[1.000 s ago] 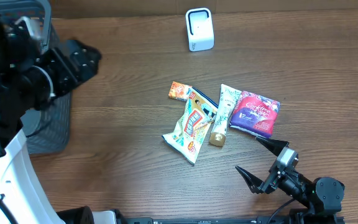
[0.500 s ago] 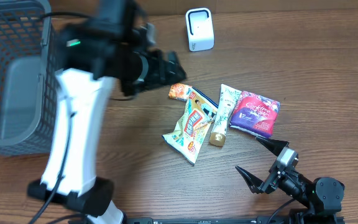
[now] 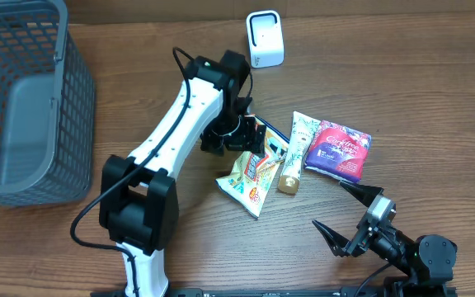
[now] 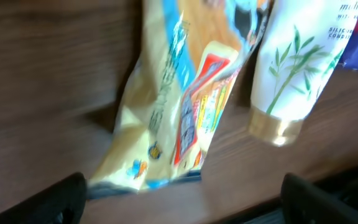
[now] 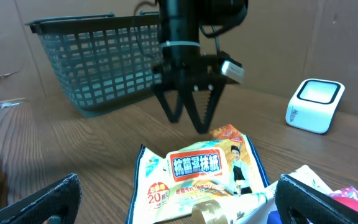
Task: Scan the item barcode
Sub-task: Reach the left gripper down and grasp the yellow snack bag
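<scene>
Empty, open left end effector (image 5: 188, 123) over glossy wipes packet (image 5: 194, 171) marked "20"; right end effector (image 3: 328, 204) also open, empty.

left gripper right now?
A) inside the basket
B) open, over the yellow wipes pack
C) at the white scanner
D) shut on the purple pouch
B: the left gripper hangs with its jaws spread just above the yellow wipes pack, holding nothing; the basket and the white scanner stand apart from it.
</scene>
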Controlling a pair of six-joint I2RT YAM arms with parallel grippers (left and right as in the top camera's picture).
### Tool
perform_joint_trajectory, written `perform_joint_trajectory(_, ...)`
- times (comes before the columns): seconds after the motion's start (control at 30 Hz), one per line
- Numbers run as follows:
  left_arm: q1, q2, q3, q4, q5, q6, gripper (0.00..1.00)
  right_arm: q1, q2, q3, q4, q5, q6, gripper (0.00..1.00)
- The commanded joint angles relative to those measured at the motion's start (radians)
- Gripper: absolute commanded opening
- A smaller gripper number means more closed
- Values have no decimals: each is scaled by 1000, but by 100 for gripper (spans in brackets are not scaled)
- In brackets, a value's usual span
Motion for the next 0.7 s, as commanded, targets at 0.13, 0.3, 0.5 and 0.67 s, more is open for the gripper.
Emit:
perform_joint_trajectory(0.13,3,21,-162,209,15,36,82,0,-6,-10,2,-1,3,100)
perform_joint_trajectory(0.3,3,21,-277,289,12,-9,69,0,-6,-10,2,-1,3,100)
perform_joint_trajectory(0.5,3,21,-350,362,66,-82,6,0,-6,-10,2,-1,3,100)
perform_joint_trajectory(0.67,6,9,-222,263,65,-88,4,0,-6,-10,2,-1,3,100)
